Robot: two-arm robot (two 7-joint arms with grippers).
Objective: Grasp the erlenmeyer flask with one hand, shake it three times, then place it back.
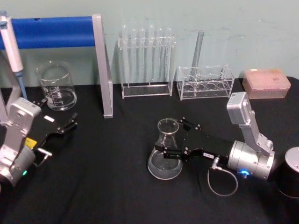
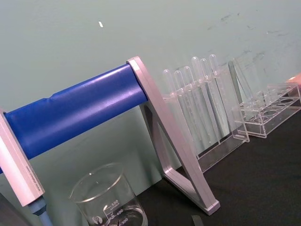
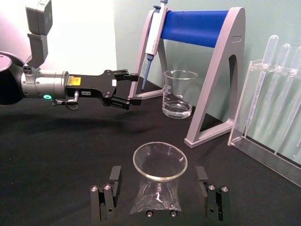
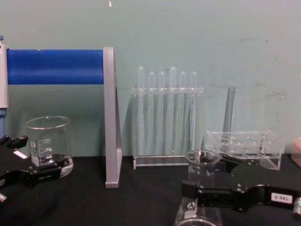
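- Toward five o'clock, the right gripper [image 1: 173, 136] straddles the clear conical glass erlenmeyer flask [image 1: 164, 162] at its neck, fingers parted, seemingly not touching, poised to clamp.
- At nine o'clock, the left gripper [image 1: 70, 124] idles, fingers parted.

I had the right arm reaching in from the right side, forearm low and nearly level, wrist straight. The right gripper [image 1: 172, 136] pointed toward the centre with its fingers [image 3: 106, 202] spread wide apart. The left arm sat parked at the left edge, forearm angled forward. The left gripper [image 1: 72, 121] hung low, and its fingers were also parted.
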